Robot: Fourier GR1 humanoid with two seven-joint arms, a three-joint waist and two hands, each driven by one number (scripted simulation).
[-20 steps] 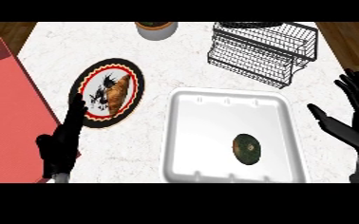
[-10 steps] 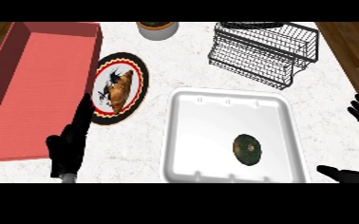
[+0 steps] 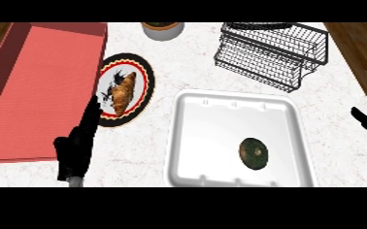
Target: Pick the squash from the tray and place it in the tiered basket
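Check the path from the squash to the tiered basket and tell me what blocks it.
Nothing visible blocks it. The squash lies in the white tray; the tiered basket stands beyond the tray's far rim, with only bare counter between. The squash must clear that raised rim.

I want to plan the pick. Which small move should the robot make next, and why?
Probably bring the right hand in from the right edge toward the squash. Only a tip of that hand shows, far from the squash, which lies untouched in the white tray. The left hand rests near the plate, farther from it. The tiered basket stands behind the tray.
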